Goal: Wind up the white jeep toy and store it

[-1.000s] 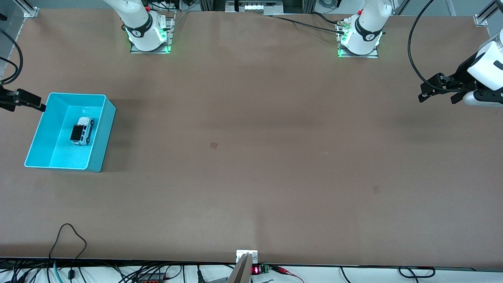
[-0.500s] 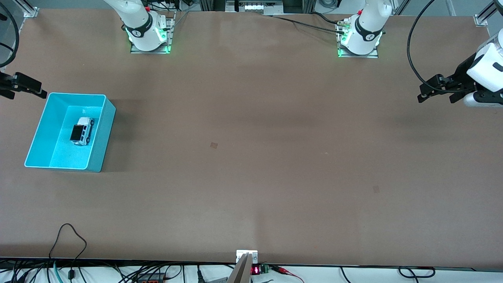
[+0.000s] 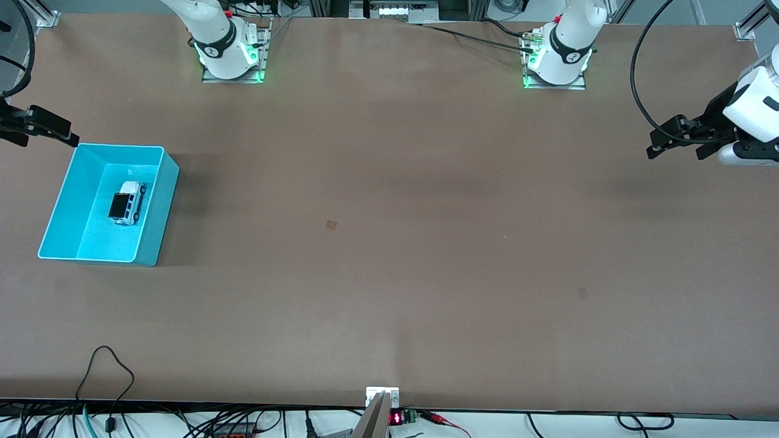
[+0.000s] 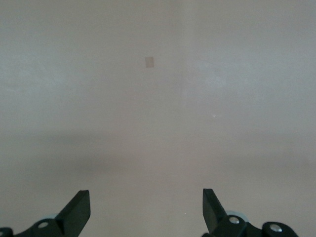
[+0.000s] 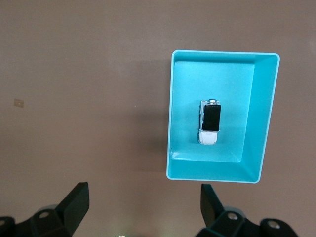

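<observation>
The white jeep toy [image 3: 127, 202] is being shown stored in the turquoise bin [image 3: 157, 231]; nothing is being held by the spread-fingered left gripper [image 3: 675, 141] or right gripper [image 5: 143, 210], both raised at the table's ends.

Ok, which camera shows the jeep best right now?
The right wrist view: it looks straight down on the jeep in the bin, roof and windows plain. The front view shows the jeep small. The left wrist view shows only bare table.

White arms [image 3: 754, 100] with black jaws, green-lit bases [image 3: 231, 58].
</observation>
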Motion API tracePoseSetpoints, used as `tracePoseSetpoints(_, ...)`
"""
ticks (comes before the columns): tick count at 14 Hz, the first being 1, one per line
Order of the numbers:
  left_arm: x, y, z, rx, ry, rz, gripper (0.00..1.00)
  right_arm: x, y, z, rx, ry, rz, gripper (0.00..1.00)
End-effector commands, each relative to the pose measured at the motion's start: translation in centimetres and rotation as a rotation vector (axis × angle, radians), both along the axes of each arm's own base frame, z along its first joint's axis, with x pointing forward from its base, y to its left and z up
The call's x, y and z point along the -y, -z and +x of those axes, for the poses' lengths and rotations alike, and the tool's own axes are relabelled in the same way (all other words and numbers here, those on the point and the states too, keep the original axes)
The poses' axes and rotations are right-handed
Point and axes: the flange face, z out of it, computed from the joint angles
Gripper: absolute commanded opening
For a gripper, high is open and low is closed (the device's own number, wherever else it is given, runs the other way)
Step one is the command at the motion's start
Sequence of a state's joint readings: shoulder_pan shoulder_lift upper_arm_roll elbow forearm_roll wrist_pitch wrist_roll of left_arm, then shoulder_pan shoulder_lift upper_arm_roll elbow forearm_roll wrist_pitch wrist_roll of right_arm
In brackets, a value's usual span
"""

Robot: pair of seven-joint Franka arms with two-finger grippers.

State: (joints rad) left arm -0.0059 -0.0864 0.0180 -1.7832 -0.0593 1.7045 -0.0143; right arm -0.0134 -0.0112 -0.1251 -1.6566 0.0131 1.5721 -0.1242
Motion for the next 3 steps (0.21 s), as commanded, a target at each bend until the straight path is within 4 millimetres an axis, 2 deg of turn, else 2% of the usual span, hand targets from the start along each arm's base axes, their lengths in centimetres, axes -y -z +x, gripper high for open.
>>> tracePoseSetpoints(1,0.07,-0.5,-0.57,0.004,-0.005,0.018,1.0,0.09,-0.55,-0.17,-0.004,0.011,-0.006,1.0)
tracePoseSetpoints(3,0.07,-0.5,-0.57,0.004,-0.005,0.018,1.0,0.01,-0.57,-0.14,-0.003,0.01,-0.006,1.0)
